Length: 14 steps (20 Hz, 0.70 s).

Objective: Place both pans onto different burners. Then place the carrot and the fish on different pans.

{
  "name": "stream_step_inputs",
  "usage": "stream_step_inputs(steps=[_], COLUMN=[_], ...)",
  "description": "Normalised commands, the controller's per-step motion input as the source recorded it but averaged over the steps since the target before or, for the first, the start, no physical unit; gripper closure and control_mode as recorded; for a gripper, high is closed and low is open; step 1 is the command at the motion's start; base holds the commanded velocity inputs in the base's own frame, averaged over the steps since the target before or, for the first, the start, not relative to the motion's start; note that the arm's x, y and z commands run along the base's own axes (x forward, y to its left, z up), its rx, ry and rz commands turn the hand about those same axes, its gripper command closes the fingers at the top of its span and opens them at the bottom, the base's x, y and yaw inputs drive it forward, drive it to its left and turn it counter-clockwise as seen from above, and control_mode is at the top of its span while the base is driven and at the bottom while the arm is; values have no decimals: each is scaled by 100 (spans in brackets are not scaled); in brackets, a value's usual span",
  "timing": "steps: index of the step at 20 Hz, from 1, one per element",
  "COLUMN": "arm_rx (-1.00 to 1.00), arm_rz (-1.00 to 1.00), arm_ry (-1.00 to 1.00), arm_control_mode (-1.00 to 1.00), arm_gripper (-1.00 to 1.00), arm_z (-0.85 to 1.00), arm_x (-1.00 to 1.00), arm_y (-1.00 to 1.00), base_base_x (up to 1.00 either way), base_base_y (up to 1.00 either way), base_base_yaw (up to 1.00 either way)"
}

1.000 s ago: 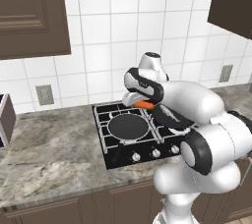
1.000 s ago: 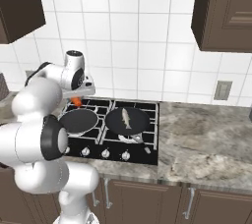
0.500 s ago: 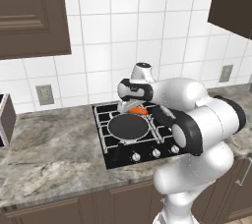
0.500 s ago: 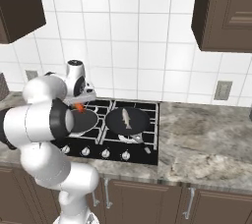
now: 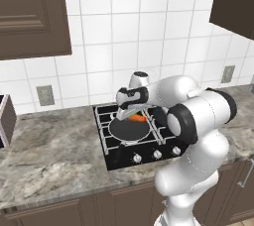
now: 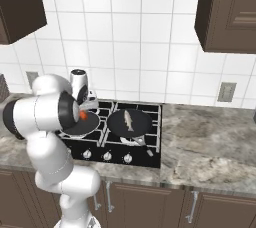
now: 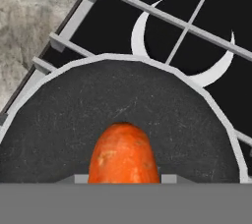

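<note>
**A:** Status check: which step?

**B:** Last one, I'd say. Both round shallow black frying pans sit on burners of the black gas cooktop [image 5: 119, 145]. The right-hand pan [image 6: 131, 122] already has the slim pale grey-beige fish [image 6: 128, 120] lying in it. The small bright orange carrot [image 5: 137, 118] hangs over the left-hand pan [image 5: 129, 130], held in the two-finger gripper [image 5: 130, 116].

**A:** Gripper state?

**B:** Clamped on the carrot, as far as I can judge; the fingertips themselves are hidden.

**A:** Next move?

**B:** Probably lower a bit, release, retract straight up.

**A:** View differences?

**B:** Hand view shows the carrot tip [image 7: 123, 154] centred over the pan floor, with a silvery rear burner ring [image 7: 183, 46] beyond. Right base view alone shows the fish.
</note>
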Motion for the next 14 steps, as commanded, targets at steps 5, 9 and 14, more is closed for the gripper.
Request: stream_step_inputs(steps=[5, 9, 14], arm_rx=[0, 0, 0], arm_rz=[0, 0, -1], arm_ry=[0, 0, 2], arm_control_mode=[-100, -100, -100], arm_gripper=[100, 100, 100], arm_z=[-33, -35, -35], arm_x=[10, 14, 22], arm_y=[5, 13, 13], base_base_x=[0, 0, 0], base_base_y=[0, 0, 0], base_base_yaw=[0, 0, 0])
